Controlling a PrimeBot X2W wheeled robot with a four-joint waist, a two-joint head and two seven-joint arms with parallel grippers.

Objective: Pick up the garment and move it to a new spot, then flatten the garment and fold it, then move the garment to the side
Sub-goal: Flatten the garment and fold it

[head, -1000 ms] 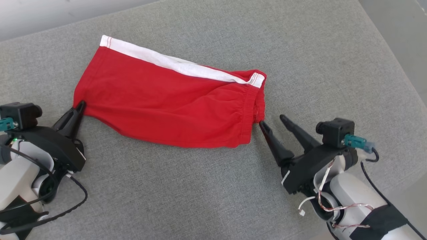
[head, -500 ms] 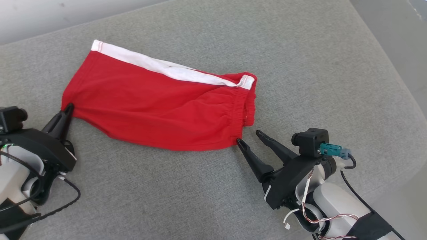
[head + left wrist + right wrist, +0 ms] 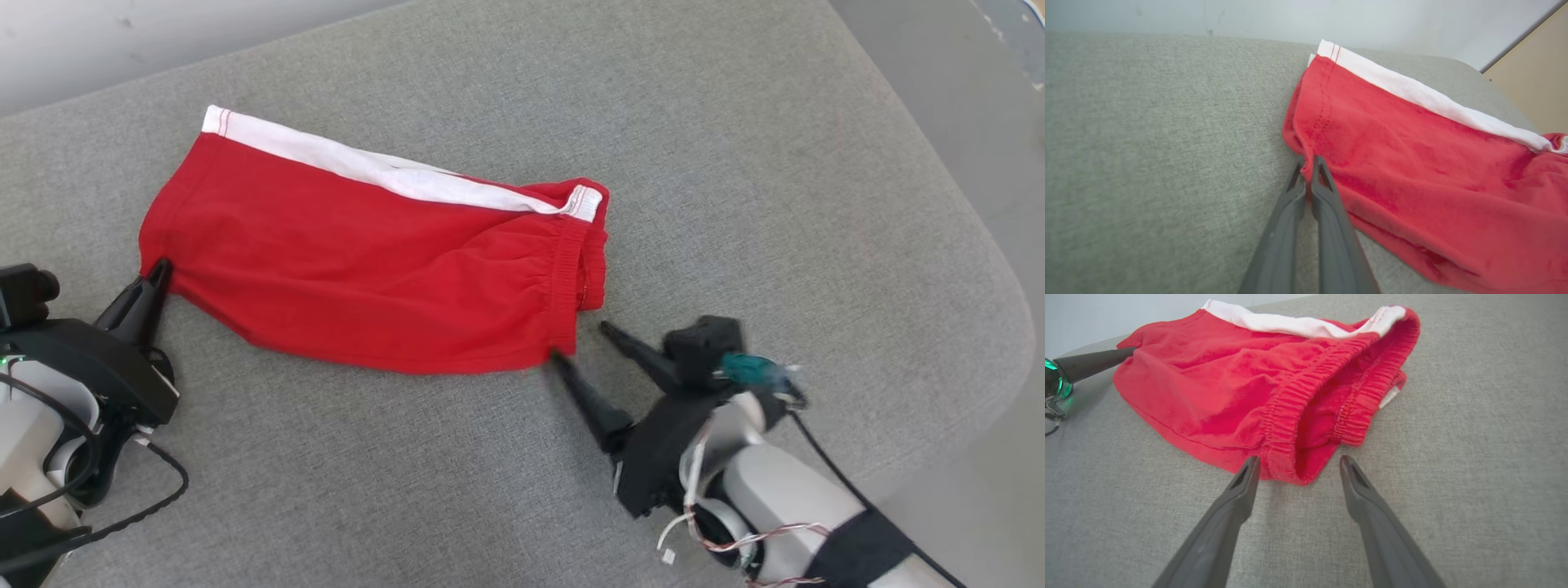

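**Desk:** What is the head view showing?

**Photographer:** A pair of red shorts (image 3: 367,269) is lying folded in half on the grey fabric-covered bench (image 3: 735,163). Its white side stripe (image 3: 384,167) is running along the far edge, and the elastic waistband (image 3: 567,278) is facing the robot's right. The left gripper (image 3: 159,269) is pinching the hem corner at the opposite end, its fingers closed on the cloth. The right gripper (image 3: 582,342), slightly blurred, is sitting just beside the waistband's near corner. Its fingers are spread wide and gripping nothing.

**Desk:** And the left wrist view?

**Photographer:** The left gripper (image 3: 1308,161) is clamping a small fold of red hem between its fingertips. The red shorts (image 3: 1412,163) are stretching away to the right over the bench (image 3: 1147,143), with the white side stripe (image 3: 1412,92) along the top. A pale wall (image 3: 1249,16) is standing behind.

**Desk:** The right wrist view?

**Photographer:** The right gripper (image 3: 1299,458) is standing open, and the gathered corner of the waistband (image 3: 1310,384) is lying between its two fingertips. I cannot tell whether either finger is touching the cloth. The red shorts (image 3: 1208,375) are resting flat on the bench (image 3: 1474,416) with the waist opening gaping a little. At the far left, the left gripper (image 3: 1126,353) is holding the hem corner.
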